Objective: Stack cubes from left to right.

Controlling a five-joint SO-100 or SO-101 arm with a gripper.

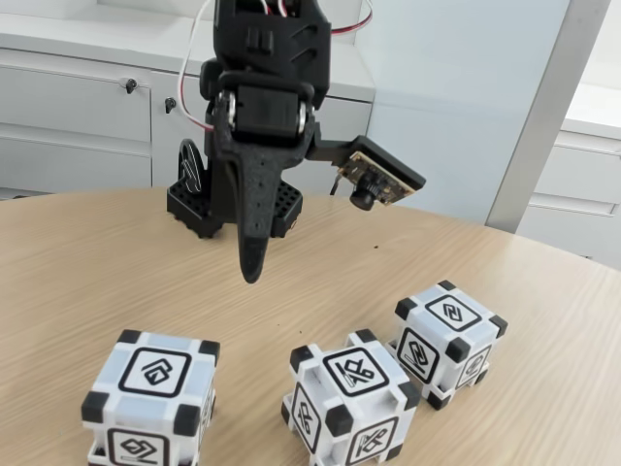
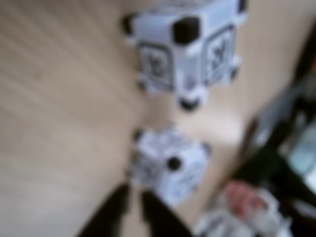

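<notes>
Three cubes (image 1: pixel 150 398) (image 1: pixel 351 403) (image 1: pixel 448 340) sit apart on one table (image 1: pixel 78 272); the end effector (image 1: pixel 252 272) hangs clenched, empty.

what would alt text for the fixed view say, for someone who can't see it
A black robot arm's claw hangs above a wooden table, holding nothing. Three white cubes with black corners sit apart in a loose row in front of it: left cube, middle cube, right cube. White cabinets stand behind.
</notes>
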